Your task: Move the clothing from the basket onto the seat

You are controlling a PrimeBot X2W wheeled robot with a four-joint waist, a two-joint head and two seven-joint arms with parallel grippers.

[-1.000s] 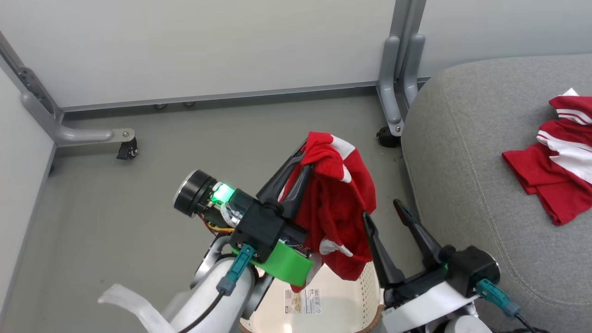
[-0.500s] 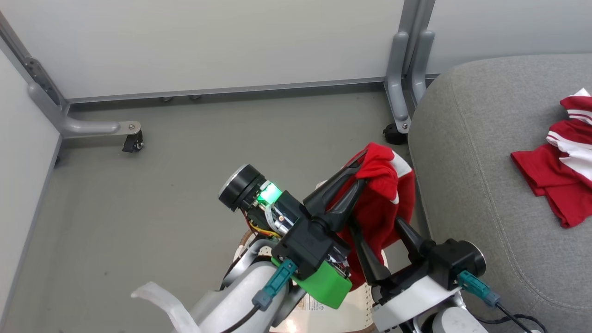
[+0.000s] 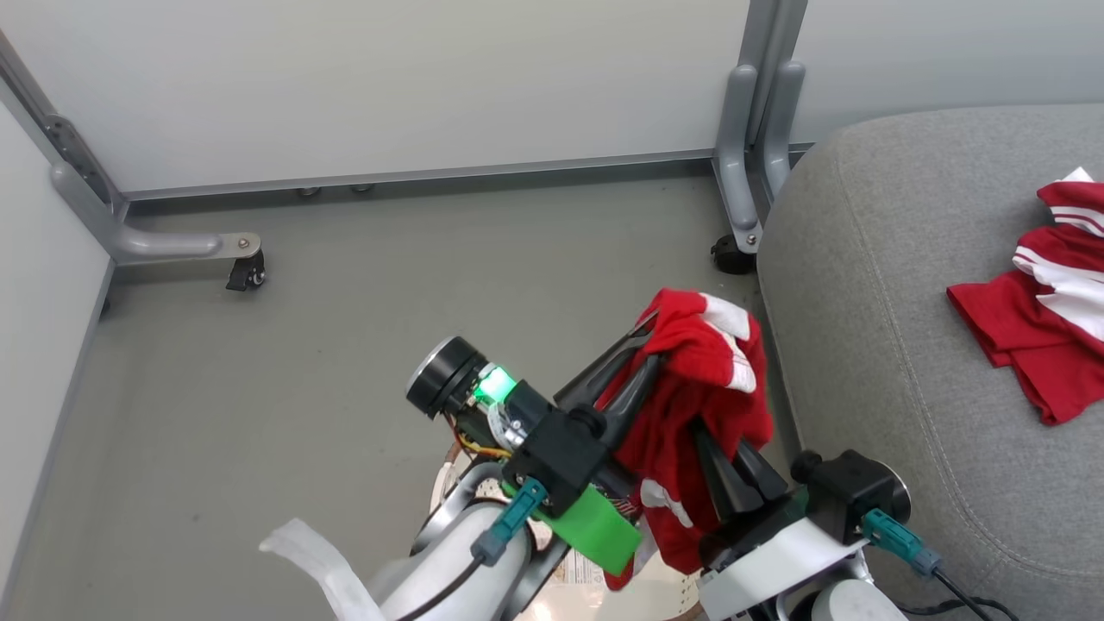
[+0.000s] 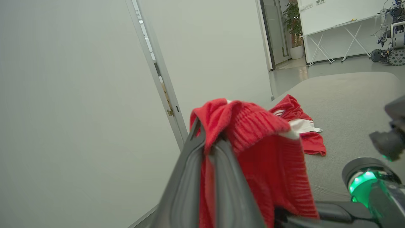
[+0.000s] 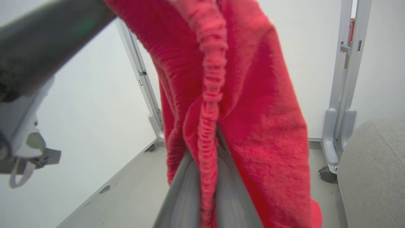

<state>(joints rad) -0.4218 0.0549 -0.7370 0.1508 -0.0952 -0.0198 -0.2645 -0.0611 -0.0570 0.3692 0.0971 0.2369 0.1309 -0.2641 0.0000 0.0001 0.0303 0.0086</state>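
- The left gripper (image 3: 653, 342) reaches up and to the right from the lower middle of the head view, its fingers clenched on the top fold of a red garment (image 3: 707, 388)
- The red garment hangs off those fingers in a loose bunch, with white stripes showing near the top and one white patch lower down
- In the left wrist view the two dark fingers (image 4: 185, 190) stand pressed together, with a strip of the red cloth squeezed between them
- The right gripper (image 3: 729, 457) comes in from below and to the right, and its fingers are closed tight on a lower part of the same garment, tips buried in the cloth
- In the right wrist view a ribbed hem runs down between its fingers (image 5: 186, 193)
- The red garment is in the air over the floor (image 3: 345, 328), just beside the left edge of the seat (image 3: 880, 362) and not touching it
- The basket (image 3: 668, 586) sits under both arms and is mostly hidden; part of its cream floor and a barcode sticker show
- A second garment (image 3: 1035, 319), red with white stripes, lies crumpled towards the right edge of the seat, well apart from the held one
- Beyond the floor stand pale partition panels on grey metal legs with a caster (image 3: 246, 274)
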